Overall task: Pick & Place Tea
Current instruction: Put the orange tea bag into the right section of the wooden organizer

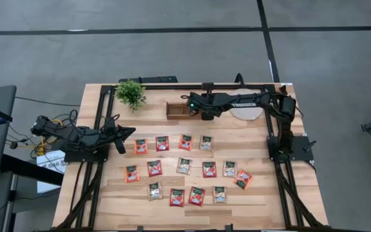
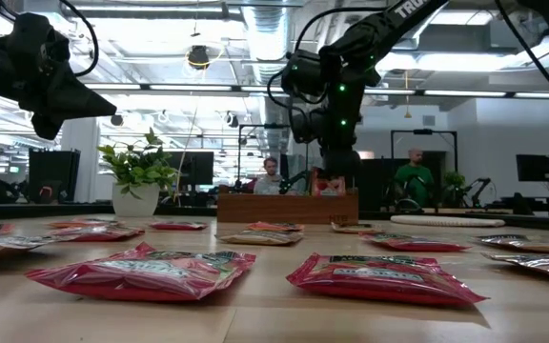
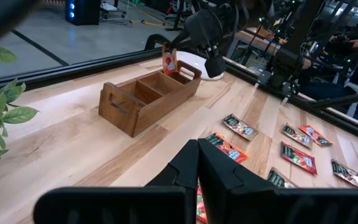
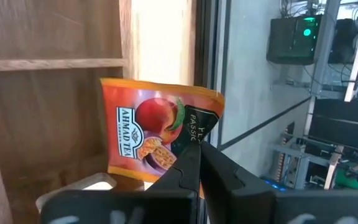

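A wooden box (image 1: 180, 110) with three compartments sits near the table's (image 1: 256, 200) far edge; the visible compartments look empty. Above its right end, the right gripper (image 1: 192, 106) pinches one orange tea sachet (image 4: 160, 127). The other sachets (image 1: 182, 165) lie scattered across the table's middle. The left gripper (image 1: 131, 131), fingers closed on nothing, hovers by the left edge.

Orange, dark-green-labelled sachet (image 4: 160, 127); brown box (image 3: 148, 96)
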### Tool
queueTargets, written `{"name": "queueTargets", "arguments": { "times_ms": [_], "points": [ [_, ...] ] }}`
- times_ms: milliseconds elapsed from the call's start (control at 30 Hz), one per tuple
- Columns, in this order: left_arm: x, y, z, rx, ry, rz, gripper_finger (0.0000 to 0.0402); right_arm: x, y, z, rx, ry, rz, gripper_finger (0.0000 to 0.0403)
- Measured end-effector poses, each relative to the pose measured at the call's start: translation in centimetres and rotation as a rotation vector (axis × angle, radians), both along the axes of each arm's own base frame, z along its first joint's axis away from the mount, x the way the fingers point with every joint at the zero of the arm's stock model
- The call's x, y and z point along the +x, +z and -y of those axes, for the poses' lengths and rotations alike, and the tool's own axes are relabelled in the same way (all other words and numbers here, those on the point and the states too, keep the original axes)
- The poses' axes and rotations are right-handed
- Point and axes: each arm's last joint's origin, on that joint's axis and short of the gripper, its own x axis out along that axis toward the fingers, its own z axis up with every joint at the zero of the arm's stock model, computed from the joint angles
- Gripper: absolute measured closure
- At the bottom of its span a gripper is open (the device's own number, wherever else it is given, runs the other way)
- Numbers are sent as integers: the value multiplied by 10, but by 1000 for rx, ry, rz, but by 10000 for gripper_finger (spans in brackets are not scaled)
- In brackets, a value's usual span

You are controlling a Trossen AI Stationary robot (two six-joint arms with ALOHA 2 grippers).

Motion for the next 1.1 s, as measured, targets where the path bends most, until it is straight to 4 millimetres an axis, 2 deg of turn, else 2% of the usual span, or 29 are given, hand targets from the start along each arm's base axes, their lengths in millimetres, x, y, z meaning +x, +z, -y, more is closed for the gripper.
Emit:
{"name": "queueTargets", "arguments": {
  "times_ms": [433, 733, 867, 1100],
  "points": [
    [0, 0, 0, 0, 0, 0, 401, 1, -1, 0, 94, 17, 48, 400],
    [0, 0, 0, 0, 0, 0, 401, -2, -1, 7, 93, -2, 50, 334],
    [0, 0, 0, 0, 0, 0, 401, -2, -1, 7, 84, -5, 47, 317],
    [0, 0, 0, 0, 0, 0, 401, -6, 12, -12, 8, 0, -35, 310]
  ]
}}
